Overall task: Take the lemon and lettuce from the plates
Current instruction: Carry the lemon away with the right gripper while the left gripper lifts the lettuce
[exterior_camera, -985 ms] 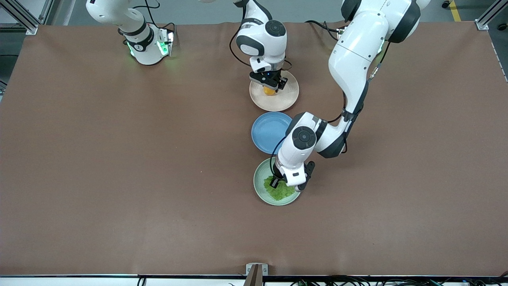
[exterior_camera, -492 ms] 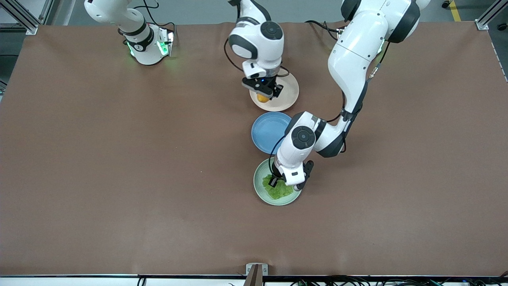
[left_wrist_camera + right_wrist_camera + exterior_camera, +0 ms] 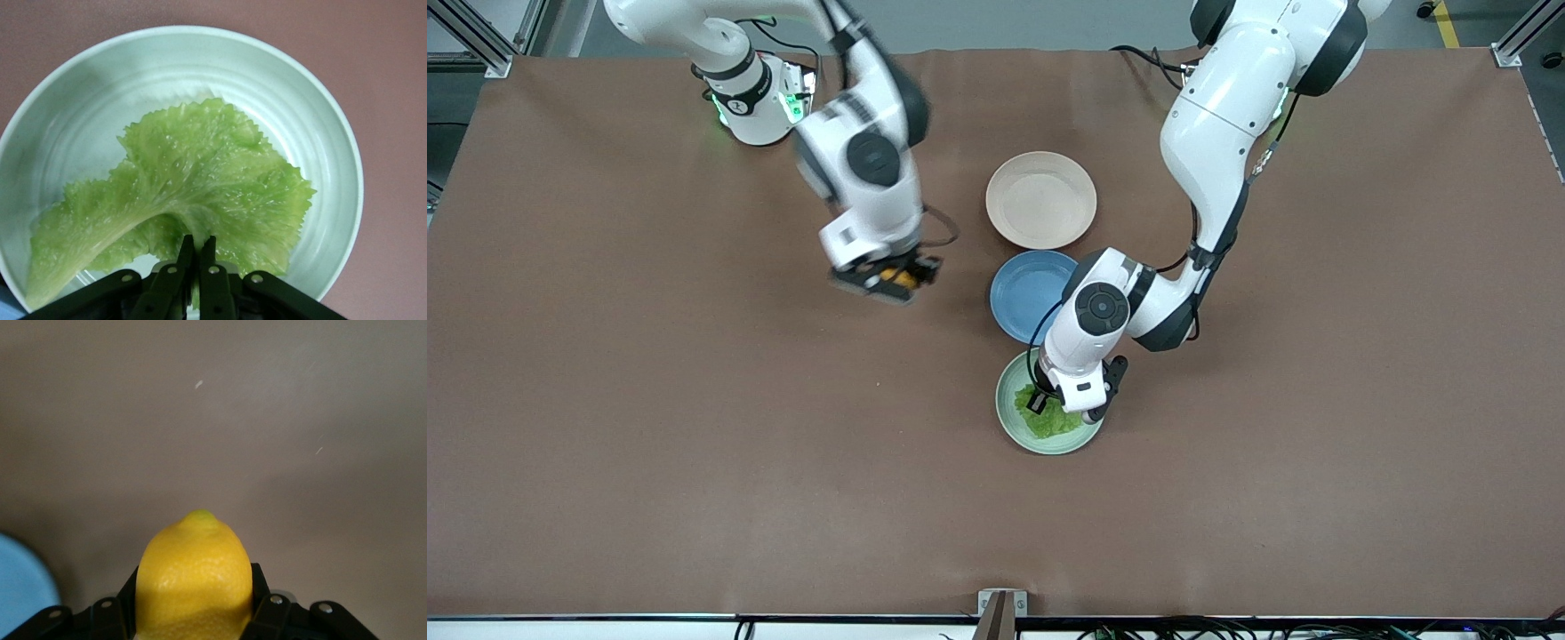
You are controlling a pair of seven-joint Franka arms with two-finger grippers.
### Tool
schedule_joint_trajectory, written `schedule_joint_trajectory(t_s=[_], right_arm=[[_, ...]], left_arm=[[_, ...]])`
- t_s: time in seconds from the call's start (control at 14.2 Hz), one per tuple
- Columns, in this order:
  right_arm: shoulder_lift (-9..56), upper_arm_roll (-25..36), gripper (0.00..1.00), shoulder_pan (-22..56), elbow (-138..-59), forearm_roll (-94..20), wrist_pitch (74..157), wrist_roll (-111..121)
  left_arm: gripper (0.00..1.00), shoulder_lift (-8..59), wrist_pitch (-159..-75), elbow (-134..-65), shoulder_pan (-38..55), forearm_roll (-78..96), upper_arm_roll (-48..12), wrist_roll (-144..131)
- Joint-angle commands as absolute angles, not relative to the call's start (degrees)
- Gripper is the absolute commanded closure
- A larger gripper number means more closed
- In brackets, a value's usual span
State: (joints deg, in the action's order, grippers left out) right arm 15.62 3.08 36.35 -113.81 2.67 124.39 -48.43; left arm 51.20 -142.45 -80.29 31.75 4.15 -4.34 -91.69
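My right gripper (image 3: 895,278) is shut on the yellow lemon (image 3: 195,580) and hangs over bare brown table, beside the blue plate toward the right arm's end. The cream-beige plate (image 3: 1040,212) lies bare. My left gripper (image 3: 1047,405) is down in the mint green plate (image 3: 1014,425), shut on the edge of the crinkled green lettuce (image 3: 200,180). The leaf spreads over the mint plate (image 3: 313,107), its edge pinched between the black fingers (image 3: 181,261).
A blue plate (image 3: 1024,302) sits between the cream and mint plates; the left arm's wrist overhangs its edge. Brown table spreads wide around the three plates.
My right gripper has lifted the lemon off the cream plate and swung it toward the right arm's end, over bare table. The left gripper has shifted slightly over the mint plate with the lettuce.
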Motion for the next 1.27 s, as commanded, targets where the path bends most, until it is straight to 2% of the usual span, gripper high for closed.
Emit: schedule_joint_trajectory(t_s=[0.0, 0.28, 0.42, 0.7, 1.06, 1.2], right_arm=[[12.2, 1.5, 0.99, 26.2, -118.2, 3.2, 125.7, -32.8], [12.6, 1.7, 0.98, 12.2, -118.9, -4.4, 125.7, -7.0], [12.8, 1.8, 0.98, 9.1, -119.6, -4.4, 125.9, -2.8], [14.7, 1.8, 0.98, 6.4, -123.9, -4.4, 134.1, 2.4], [17.9, 1.8, 0.98, 4.3, -124.2, -4.4, 137.9, 6.7], [18.5, 1.8, 0.98, 3.9, -126.2, -4.4, 141.3, 6.8]], left_arm=[[1.0, 50.3, -140.5, -81.0, 32.1, 5.7, -4.1, -91.6], [1.0, 47.5, -135.5, -80.9, 31.8, 5.7, -4.1, -91.4], [1.0, 44.8, -131.3, -80.9, 31.4, 5.7, -4.2, -91.3], [1.0, 36.8, -124.8, -80.6, 27.4, 5.8, -4.4, -90.3], [1.0, 27.6, -103.6, -81.4, 19.3, 6.2, -4.6, -70.3], [1.0, 24.2, -100.8, -85.3, 16.8, 6.0, -4.5, -61.2]])
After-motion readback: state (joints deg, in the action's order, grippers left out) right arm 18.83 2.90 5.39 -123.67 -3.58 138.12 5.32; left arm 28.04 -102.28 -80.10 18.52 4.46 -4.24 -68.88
